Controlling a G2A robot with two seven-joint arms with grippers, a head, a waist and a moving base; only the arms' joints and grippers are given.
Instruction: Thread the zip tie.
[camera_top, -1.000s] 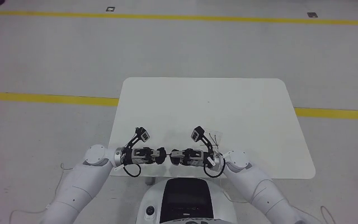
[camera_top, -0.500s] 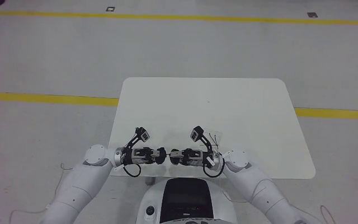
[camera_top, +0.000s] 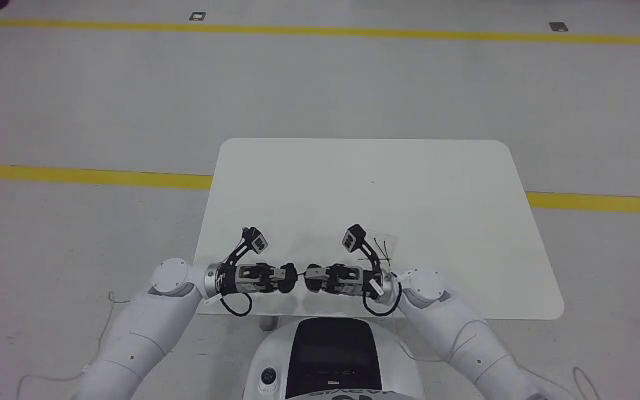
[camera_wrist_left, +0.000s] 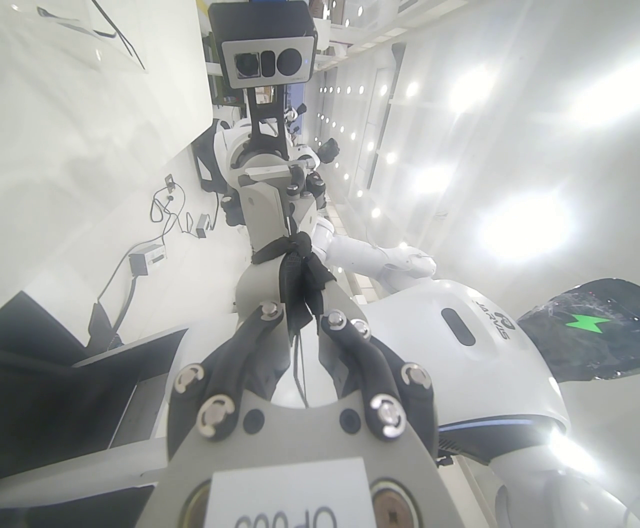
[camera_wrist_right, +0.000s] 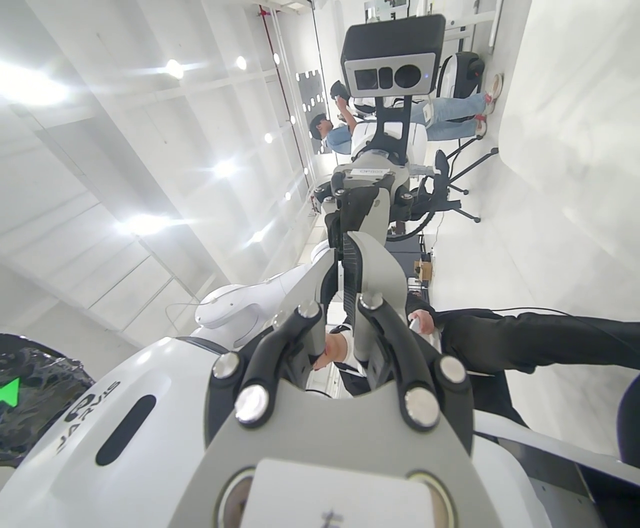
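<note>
The left gripper (camera_top: 288, 276) and the right gripper (camera_top: 308, 277) face each other tip to tip above the tabletop (camera_top: 450, 200), at the edge nearest the robot and left of that edge's middle. In the left wrist view a thin black strand, most likely the zip tie (camera_wrist_left: 301, 365), runs between the left gripper's fingers (camera_wrist_left: 247, 292), which are clenched on it. Its far end goes into a black bundle (camera_wrist_left: 300, 270) that sits where the two sets of fingertips meet and hides the contact itself. The right gripper's fingers (camera_wrist_right: 380, 265) are pressed together, ribbed pad against pad.

As for writing, the left base label (camera_wrist_left: 295, 492) and the right base label (camera_wrist_right: 340, 492) are white stickers with dark print, each cut off by the picture's edge. A small label (camera_wrist_right: 370, 171), also white with dark print, sits on the left gripper's body as seen from the right wrist.

A clear bag (camera_top: 384, 245) with thin dark strips inside lies on the tabletop near the same edge, just beside the right wrist camera (camera_top: 352, 238). The left wrist camera (camera_top: 256, 240) stands on its bracket above the other arm. On the floor, a far yellow line (camera_top: 320, 32) runs well beyond the far edge, with a small dark floor marker (camera_top: 197, 16) past it. A near yellow line (camera_top: 100, 177) passes behind the table on both sides.
</note>
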